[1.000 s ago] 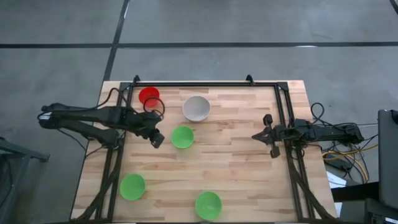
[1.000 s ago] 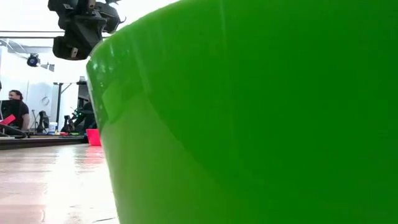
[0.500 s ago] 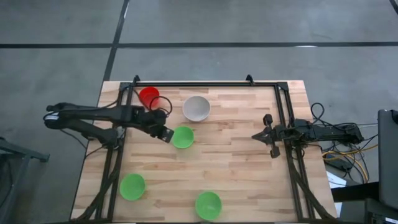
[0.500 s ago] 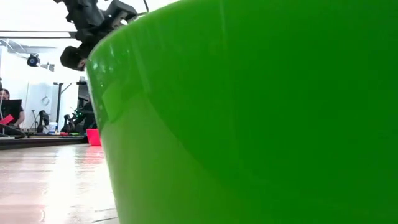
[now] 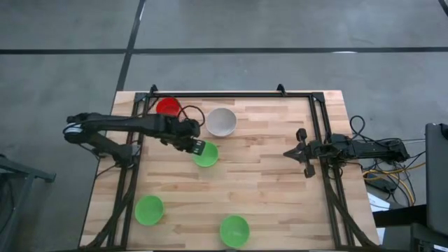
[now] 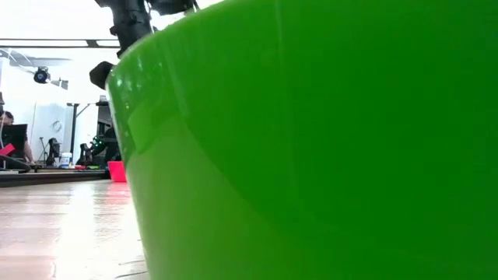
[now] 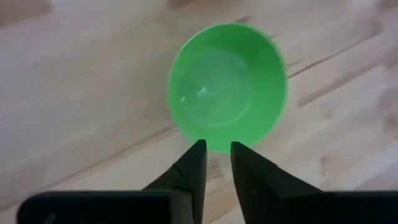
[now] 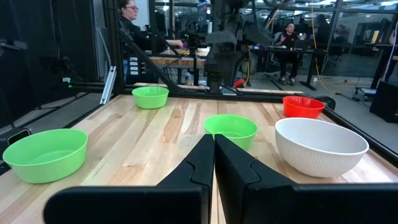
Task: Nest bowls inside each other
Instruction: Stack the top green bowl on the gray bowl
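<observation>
Five bowls sit upright on their bases on the wooden table. A red bowl [image 5: 168, 106] and a white bowl [image 5: 221, 122] stand at the far side, a green bowl [image 5: 206, 155] in the middle, and two more green bowls [image 5: 149, 210] [image 5: 234, 230] near the front edge. My left gripper [image 5: 198, 148] hovers above the left rim of the middle green bowl [image 7: 227, 87], pointing steeply down. Its fingers [image 7: 217, 146] are open by a narrow gap and touch nothing. My right gripper [image 5: 287, 152] waits shut [image 8: 214, 138] at the table's right side.
A black frame rail [image 5: 231, 94] runs along the far edge and down both sides of the table. The front green bowl [image 6: 311, 155] fills most of the low view. People and desks show in the room beyond the table.
My left gripper has travelled toward the table's right edge and a little down, from left of the middle green bowl to above its left rim, rolling as it went. The bowls have stayed where they were.
</observation>
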Tool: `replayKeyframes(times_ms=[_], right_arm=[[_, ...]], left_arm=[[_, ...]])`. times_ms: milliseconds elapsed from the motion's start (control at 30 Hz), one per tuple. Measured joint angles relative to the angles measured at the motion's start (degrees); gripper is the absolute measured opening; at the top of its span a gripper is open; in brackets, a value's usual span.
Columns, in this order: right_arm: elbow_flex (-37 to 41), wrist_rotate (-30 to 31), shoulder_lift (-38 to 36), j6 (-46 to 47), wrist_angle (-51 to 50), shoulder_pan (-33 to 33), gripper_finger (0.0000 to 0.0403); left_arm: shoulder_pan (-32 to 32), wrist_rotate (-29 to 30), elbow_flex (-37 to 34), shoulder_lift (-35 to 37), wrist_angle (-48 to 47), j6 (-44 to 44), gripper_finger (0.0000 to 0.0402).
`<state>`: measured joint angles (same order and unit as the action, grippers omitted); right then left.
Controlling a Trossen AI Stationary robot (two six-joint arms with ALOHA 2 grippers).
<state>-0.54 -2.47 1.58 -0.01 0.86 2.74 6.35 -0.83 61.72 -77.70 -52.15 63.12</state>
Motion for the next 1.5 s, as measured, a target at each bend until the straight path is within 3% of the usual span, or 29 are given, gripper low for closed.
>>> replayKeyframes(times_ms=[500, 1500], right_arm=[[0.0, 0.0, 0.0, 0.0, 0.0, 0.0, 0.0009], [0.0, 0.0, 0.0, 0.0, 0.0, 0.0, 0.0009]], left_arm=[[3.5, -4.2, 0.2, -6.4, 0.1, -0.1, 0.0152], [3.5, -6.4, -0.1, -17.7, 2.3, -3.5, 0.0154]])
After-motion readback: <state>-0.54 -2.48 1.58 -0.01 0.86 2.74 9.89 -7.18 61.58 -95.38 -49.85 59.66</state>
